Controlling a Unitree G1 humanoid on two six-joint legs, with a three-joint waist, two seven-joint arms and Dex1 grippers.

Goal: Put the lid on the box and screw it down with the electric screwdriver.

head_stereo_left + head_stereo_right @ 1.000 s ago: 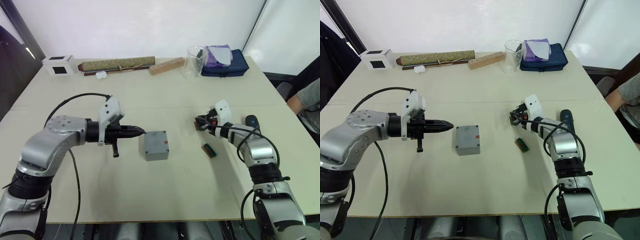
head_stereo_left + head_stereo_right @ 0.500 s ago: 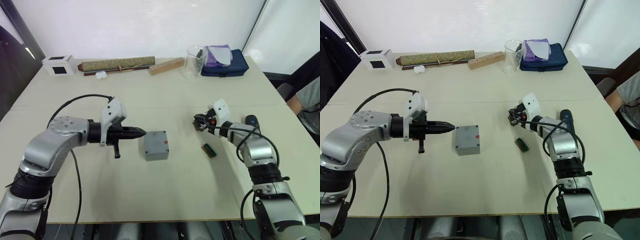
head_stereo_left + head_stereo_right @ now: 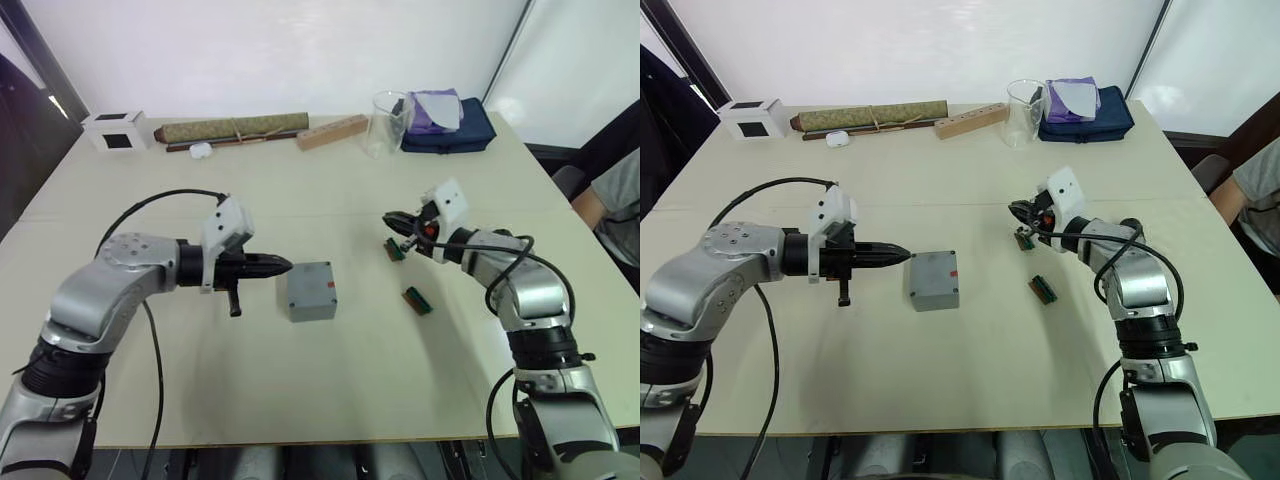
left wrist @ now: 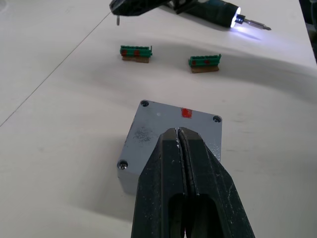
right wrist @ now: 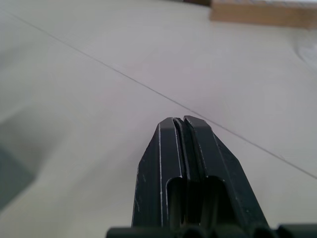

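Your small square grey metal box (image 3: 311, 290) sits a little left of the frame's centre on the beige table (image 3: 300, 390), with the flat grey lid (image 4: 179, 130) already resting on top; in the left wrist view you can see screw heads at its corners and a small red mark near one edge. Just to the box's left, the left gripper (image 3: 281, 265) hovers with its tip close to the box's side, its two black fingers pressed together and holding nothing (the left wrist view shows them meeting in a thin seam).

To the right of the box lie two small green terminal-block connectors: one (image 3: 418, 300) lower right of centre, the other (image 3: 396, 250) higher up, directly under the right gripper (image 3: 392, 219). That gripper is raised above the table right of centre, and its fingers are likewise closed flat against each other with nothing between them, as the right wrist view shows.

The black cylindrical electric screwdriver (image 4: 214, 10) appears at the top of the left wrist view, lying on the table beyond the connectors, its tip lit and the thin metal bit pointing right.

Along the far edge you have a white cube with a black window (image 3: 118, 130), a long rolled olive mat (image 3: 237, 127), a wooden block (image 3: 333, 132), a clear glass beaker (image 3: 389, 124) and a navy pouch (image 3: 449, 133). A person's arm (image 3: 606, 199) shows at the right edge.
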